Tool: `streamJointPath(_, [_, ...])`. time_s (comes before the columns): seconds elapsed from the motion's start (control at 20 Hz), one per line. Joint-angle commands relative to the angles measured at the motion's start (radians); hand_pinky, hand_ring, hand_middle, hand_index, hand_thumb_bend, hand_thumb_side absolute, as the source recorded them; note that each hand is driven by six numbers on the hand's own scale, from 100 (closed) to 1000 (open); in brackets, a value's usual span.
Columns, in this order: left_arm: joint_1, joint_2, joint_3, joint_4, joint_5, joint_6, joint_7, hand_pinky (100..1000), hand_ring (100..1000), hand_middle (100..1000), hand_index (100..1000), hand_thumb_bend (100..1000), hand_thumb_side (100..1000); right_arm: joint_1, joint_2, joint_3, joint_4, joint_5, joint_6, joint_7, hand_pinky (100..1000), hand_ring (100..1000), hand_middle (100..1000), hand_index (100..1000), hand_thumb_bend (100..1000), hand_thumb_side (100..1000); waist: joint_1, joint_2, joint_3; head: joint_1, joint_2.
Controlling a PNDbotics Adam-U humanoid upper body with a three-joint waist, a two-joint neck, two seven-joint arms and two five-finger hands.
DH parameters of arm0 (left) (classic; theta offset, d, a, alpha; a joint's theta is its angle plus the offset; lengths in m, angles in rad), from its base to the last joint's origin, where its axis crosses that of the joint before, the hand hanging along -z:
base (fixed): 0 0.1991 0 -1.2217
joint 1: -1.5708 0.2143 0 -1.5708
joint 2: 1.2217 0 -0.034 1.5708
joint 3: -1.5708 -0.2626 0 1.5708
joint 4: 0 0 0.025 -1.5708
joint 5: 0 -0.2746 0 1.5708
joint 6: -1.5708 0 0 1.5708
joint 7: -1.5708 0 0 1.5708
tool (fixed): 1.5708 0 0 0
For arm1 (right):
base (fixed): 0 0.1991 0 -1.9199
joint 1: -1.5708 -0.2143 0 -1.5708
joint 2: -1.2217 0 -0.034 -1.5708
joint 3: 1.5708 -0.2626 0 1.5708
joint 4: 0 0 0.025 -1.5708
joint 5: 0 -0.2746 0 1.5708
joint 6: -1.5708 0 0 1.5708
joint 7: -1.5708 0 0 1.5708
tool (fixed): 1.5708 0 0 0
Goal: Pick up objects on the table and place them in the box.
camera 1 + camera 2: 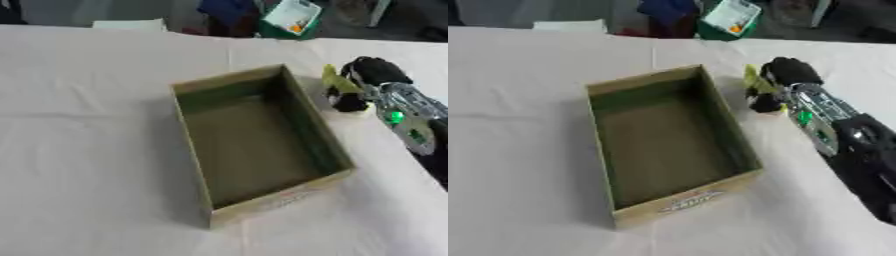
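Note:
An open cardboard box [194, 89] sits in the middle of the white table, and its inside looks bare. Just right of the box's far corner, my right hand [366, 80] is down at the table, its black fingers curled around a yellow-green object [333, 79]. Only part of that object shows beside the fingers; its shape is unclear. The silver and black forearm [824, 120] with green lights runs off to the lower right. My left hand is out of sight in both views.
The white cloth table [87, 150] stretches wide to the left and front of the box. Beyond the far edge stand a green and white container [290, 19] and dark clutter on the floor.

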Motion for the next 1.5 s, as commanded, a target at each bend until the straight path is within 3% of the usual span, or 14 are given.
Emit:
streamJointPath(0.05, [-0.008, 0.01, 0.001, -0.02, -0.005, 0.0, -0.004, 387, 447, 536, 648, 100, 514, -0.01, -0.026, -0.007, -0.029, 0.008, 0.007, -0.052, 571, 557, 545, 597, 100, 473, 0.001, -0.023, -0.002, 0.001, -0.011])
streamJointPath(0.3, [-0.006, 0.013, 0.001, -0.02, -0.003, 0.001, -0.004, 387, 446, 534, 646, 100, 505, 0.005, -0.044, -0.012, -0.096, -0.006, 0.032, -0.104, 543, 530, 524, 540, 100, 523, 0.001, -0.03, -0.005, 0.002, -0.01])
streamJointPath(0.55, [-0.005, 0.017, 0.002, -0.02, -0.003, 0.002, -0.006, 386, 446, 533, 645, 100, 491, 0.039, -0.091, -0.019, -0.241, -0.038, 0.062, -0.123, 541, 525, 524, 535, 100, 507, -0.001, -0.037, -0.007, 0.004, -0.007])
streamJointPath(0.7, [-0.005, 0.02, 0.003, -0.02, -0.002, 0.003, -0.007, 386, 446, 532, 645, 100, 490, 0.065, -0.132, -0.025, -0.364, -0.05, 0.076, -0.114, 546, 525, 528, 529, 100, 520, -0.002, -0.041, -0.009, 0.007, -0.007])
streamJointPath(1.0, [-0.005, 0.023, 0.002, -0.02, -0.001, 0.006, -0.009, 386, 446, 532, 644, 100, 489, 0.111, -0.212, -0.047, -0.698, -0.067, 0.097, -0.054, 543, 524, 529, 495, 100, 545, -0.004, -0.047, -0.012, 0.012, -0.004])
streamJointPath(1.15, [-0.003, 0.025, 0.002, -0.02, 0.001, 0.01, -0.011, 386, 446, 532, 644, 100, 489, 0.06, -0.205, -0.031, -0.743, -0.09, 0.067, -0.031, 548, 523, 535, 499, 100, 550, -0.005, -0.052, -0.012, 0.013, -0.002])
streamJointPath(1.5, [-0.002, 0.027, 0.001, -0.02, 0.003, 0.016, -0.015, 386, 446, 532, 644, 100, 487, -0.051, -0.149, 0.055, -0.749, -0.157, -0.05, 0.004, 558, 535, 542, 512, 100, 570, -0.01, -0.06, -0.007, 0.013, -0.003])
